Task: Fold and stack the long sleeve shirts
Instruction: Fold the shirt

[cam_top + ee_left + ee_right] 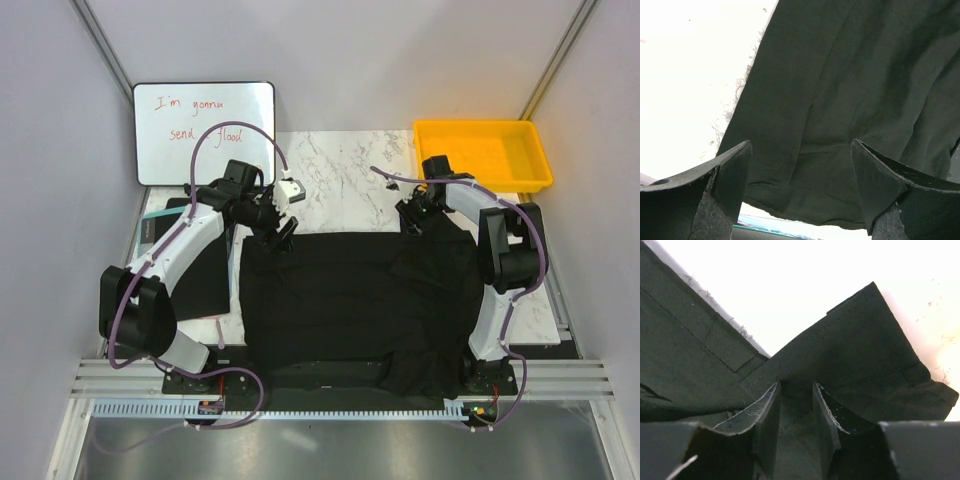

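1. While the plain black soft-cloth long sleeve shirt [350, 300] lies spread across the middle of the overhead frame, on the white marble-patterned table [340, 160], its long axis runs left to right. Its upper edge spans the gap between the two grippers.
2. At the upper left corner of the cloth, the left gripper [283, 222] has its fingers [735, 170] spread wide. In the left wrist view the shirt fills the space beyond and between them, with its hem crossing the lower middle of the frame. Nothing is pinched.
3. At the upper right corner, the right gripper [413, 215] has its fingers [771, 425] drawn narrow around a raised ridge of black cloth. A squared, stitched end of the garment fans out just past it, toward the upper right of the right wrist frame. Whether the pads already bite the cloth I cannot tell.
4. The relation that matters is that the body of the shirt lies below both grippers in the overhead frame, toward the arm bases. My guess is that the upper edge would be carried down the frame, across the long axis.
5. The right arm seems closer to a hold, since cloth is already inside its jaws. The left gripper probably needs to drop onto its corner first.
6. A flat black board [200, 275] lies just left of the shirt, and a yellow plastic bin [480, 150] sits close by at the upper right.
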### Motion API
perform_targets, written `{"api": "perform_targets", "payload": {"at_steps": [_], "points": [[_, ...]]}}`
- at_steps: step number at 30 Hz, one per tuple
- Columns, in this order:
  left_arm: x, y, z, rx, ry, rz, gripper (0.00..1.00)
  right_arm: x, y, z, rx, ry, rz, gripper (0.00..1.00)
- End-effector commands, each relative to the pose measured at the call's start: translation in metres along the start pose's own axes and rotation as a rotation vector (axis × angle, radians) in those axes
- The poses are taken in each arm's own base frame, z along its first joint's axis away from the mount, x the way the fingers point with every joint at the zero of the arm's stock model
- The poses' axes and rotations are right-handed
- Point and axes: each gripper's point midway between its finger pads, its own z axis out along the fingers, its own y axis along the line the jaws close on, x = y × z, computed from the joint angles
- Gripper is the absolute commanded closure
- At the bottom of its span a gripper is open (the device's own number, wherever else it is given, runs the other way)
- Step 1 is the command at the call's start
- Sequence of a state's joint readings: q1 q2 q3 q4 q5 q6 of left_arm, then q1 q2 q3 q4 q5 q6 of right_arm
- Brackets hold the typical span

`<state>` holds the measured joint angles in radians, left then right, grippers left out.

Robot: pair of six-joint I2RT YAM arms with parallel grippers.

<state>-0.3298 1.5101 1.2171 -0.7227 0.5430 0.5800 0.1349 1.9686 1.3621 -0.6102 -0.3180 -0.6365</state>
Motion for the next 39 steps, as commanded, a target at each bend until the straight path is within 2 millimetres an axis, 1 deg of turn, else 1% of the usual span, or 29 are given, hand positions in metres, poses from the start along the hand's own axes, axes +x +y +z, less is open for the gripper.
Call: {"api": "perform_targets", "payload": {"at_steps": [1, 3, 4, 6, 8, 12, 13, 14, 16, 20, 23, 24, 26, 27, 28, 29, 30, 31, 32, 33, 35, 36, 38, 39], "points": [[-0.011, 0.002, 0.0, -0.002, -0.033, 0.008, 0.13, -0.035, -0.013, -0.022, 0.075, -0.109, 0.013, 0.59], [-0.011, 0.001, 0.0, -0.001, -0.031, 0.006, 0.13, -0.048, -0.018, -0.034, 0.107, -0.154, 0.039, 0.57], [-0.011, 0.001, 0.001, 0.001, -0.031, 0.005, 0.13, -0.054, -0.021, -0.038, 0.124, -0.171, 0.048, 0.54], [-0.012, 0.001, 0.001, 0.002, -0.032, 0.003, 0.13, -0.061, -0.026, -0.039, 0.137, -0.186, 0.073, 0.5], [-0.012, 0.003, 0.001, -0.001, -0.031, 0.005, 0.13, -0.06, -0.029, -0.032, 0.142, -0.177, 0.088, 0.47], [-0.013, 0.004, 0.0, -0.01, -0.032, 0.015, 0.11, -0.053, -0.034, -0.018, 0.152, -0.152, 0.116, 0.46], [-0.014, 0.004, 0.0, -0.009, -0.033, 0.013, 0.11, -0.055, -0.037, -0.016, 0.172, -0.156, 0.119, 0.46], [-0.013, 0.005, 0.0, -0.011, -0.03, 0.012, 0.01, -0.052, -0.034, -0.011, 0.174, -0.148, 0.118, 0.45], [-0.013, 0.005, -0.001, -0.013, -0.03, 0.013, 0.01, -0.05, -0.034, -0.003, 0.186, -0.139, 0.117, 0.46], [-0.014, 0.005, -0.002, -0.018, -0.03, 0.012, 0.01, -0.034, -0.028, 0.017, 0.184, -0.077, 0.118, 0.45], [-0.015, 0.006, -0.003, -0.026, -0.029, 0.016, 0.01, -0.026, -0.025, 0.027, 0.164, -0.054, 0.125, 0.5], [-0.015, 0.007, -0.003, -0.027, -0.029, 0.015, 0.01, -0.025, -0.024, 0.029, 0.157, -0.051, 0.126, 0.54], [-0.016, 0.008, -0.004, -0.032, -0.029, 0.018, 0.01, -0.022, -0.021, 0.032, 0.135, -0.043, 0.13, 0.58], [-0.017, 0.008, -0.004, -0.035, -0.03, 0.018, 0.01, -0.021, -0.02, 0.032, 0.124, -0.039, 0.13, 0.66], [-0.018, 0.008, -0.005, -0.035, -0.033, 0.018, 0.01, -0.021, -0.014, 0.034, 0.093, -0.041, 0.129, 0.71], [-0.017, 0.009, -0.005, -0.037, -0.031, 0.016, 0.01, -0.02, -0.013, 0.033, 0.084, -0.042, 0.128, 0.75], [-0.018, 0.009, -0.005, -0.037, -0.031, 0.016, 0.01, -0.02, -0.013, 0.032, 0.079, -0.045, 0.131, 0.86], [-0.02, 0.009, -0.006, -0.038, -0.036, 0.015, 0.01, -0.023, -0.007, 0.03, 0.053, -0.051, 0.129, 0.92], [-0.022, 0.008, -0.006, -0.034, -0.041, 0.015, 0.01, -0.024, -0.006, 0.027, 0.047, -0.058, 0.131, 0.98], [-0.024, 0.009, -0.007, -0.037, -0.048, 0.016, 0.01, -0.031, -0.005, 0.018, 0.046, -0.082, 0.122, 1.0], [-0.028, 0.008, -0.008, -0.031, -0.057, 0.013, 0.01, -0.039, 0.0, 0.006, 0.032, -0.112, 0.113, 1.0], [-0.028, 0.008, -0.008, -0.029, -0.059, 0.012, 0.01, -0.047, 0.0, -0.007, 0.042, -0.139, 0.109, 1.0], [-0.029, 0.007, -0.009, -0.024, -0.063, 0.013, 0.01, -0.059, -0.002, -0.023, 0.045, -0.175, 0.105, 1.0], [-0.03, 0.007, -0.009, -0.023, -0.065, 0.012, 0.01, -0.058, 0.0, -0.029, 0.041, -0.162, 0.112, 1.0]]}}
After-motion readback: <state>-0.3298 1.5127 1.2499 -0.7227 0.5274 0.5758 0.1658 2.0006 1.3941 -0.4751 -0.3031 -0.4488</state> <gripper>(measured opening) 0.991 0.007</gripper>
